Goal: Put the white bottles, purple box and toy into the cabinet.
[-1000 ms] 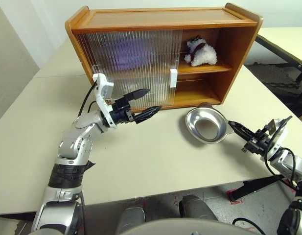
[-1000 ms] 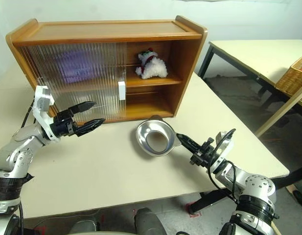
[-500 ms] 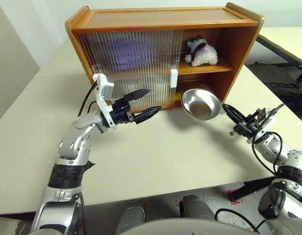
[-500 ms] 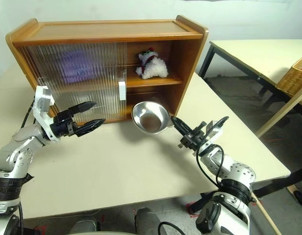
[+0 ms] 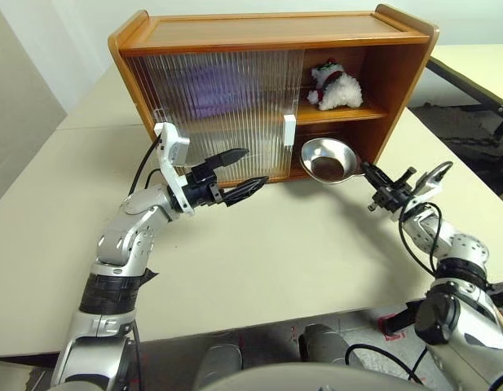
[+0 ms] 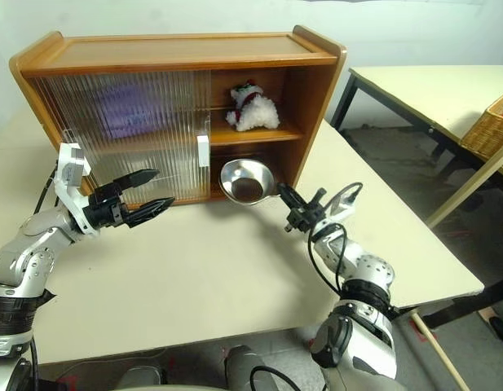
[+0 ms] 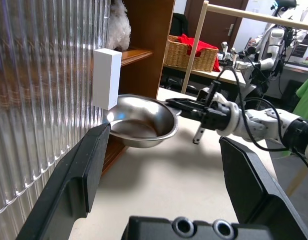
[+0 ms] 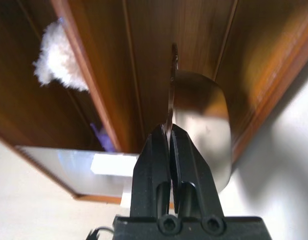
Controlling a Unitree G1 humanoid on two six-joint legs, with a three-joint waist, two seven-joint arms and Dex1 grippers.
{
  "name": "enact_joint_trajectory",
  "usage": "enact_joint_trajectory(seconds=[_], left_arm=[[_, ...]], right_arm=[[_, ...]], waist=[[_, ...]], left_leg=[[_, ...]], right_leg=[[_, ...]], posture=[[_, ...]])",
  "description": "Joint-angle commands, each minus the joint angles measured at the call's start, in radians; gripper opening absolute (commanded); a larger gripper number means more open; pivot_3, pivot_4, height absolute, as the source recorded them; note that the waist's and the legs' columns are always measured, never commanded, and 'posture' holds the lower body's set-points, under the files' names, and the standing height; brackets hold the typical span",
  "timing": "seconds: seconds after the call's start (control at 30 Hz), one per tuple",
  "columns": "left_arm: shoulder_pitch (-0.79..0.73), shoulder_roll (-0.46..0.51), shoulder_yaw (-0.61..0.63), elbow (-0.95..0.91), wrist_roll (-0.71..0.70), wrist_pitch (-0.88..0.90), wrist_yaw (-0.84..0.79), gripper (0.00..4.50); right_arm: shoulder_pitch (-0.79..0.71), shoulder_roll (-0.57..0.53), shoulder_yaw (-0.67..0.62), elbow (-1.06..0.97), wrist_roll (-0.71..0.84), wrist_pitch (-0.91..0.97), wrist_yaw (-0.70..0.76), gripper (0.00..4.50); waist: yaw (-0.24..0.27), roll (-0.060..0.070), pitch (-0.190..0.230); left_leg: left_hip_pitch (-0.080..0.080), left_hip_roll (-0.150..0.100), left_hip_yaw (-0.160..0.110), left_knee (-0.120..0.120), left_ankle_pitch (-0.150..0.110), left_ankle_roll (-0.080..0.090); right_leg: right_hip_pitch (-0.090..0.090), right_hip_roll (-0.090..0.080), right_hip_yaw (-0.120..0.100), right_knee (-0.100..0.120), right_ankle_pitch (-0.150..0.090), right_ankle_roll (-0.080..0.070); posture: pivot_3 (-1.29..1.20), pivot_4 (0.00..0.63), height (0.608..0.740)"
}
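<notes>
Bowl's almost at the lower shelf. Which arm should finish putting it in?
Right. The right gripper is shut on the steel bowl rim, right at the cabinet lower opening. The left gripper hangs open and empty before the sliding door.

Bright even light, soft shadows on table [image 5: 259,252], glare on bowl [image 5: 326,159]

The left gripper [image 5: 244,171] is held level over the table, fingers spread wide and holding nothing. The right gripper [image 5: 367,168] reaches forward, its fingers pinched tight on a bowl's rim.
</notes>
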Motion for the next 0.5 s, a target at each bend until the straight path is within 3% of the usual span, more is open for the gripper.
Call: enact_joint_trajectory(seconds=[0.03, 0.5], left_arm=[[0.002, 0.002, -0.010, -0.014, 0.011, 0.003, 0.003, 4.50], [0.022, 0.016, 0.002, -0.034, 0.006, 0.005, 0.008, 4.50]], right_arm=[[-0.080, -0.013, 0.021, 0.106, -0.060, -0.096, 0.039, 0.04], [-0.262, -0.052, -0.013, 0.447, -0.174, -0.358, 0.112, 0.04]], waist=[[0.000, 0.001, 0.000], [0.015, 0.001, 0.000]], left_leg=[[0.000, 0.000, 0.000, 0.000, 0.000, 0.000], [0.000, 0.000, -0.001, 0.001, 0.000, 0.000]], right_leg=[[0.000, 0.000, 0.000, 0.000, 0.000, 0.000], [0.000, 0.000, 0.000, 0.000, 0.001, -0.003]], posture=[[-0.13, 0.001, 0.740], [-0.10, 0.001, 0.740]])
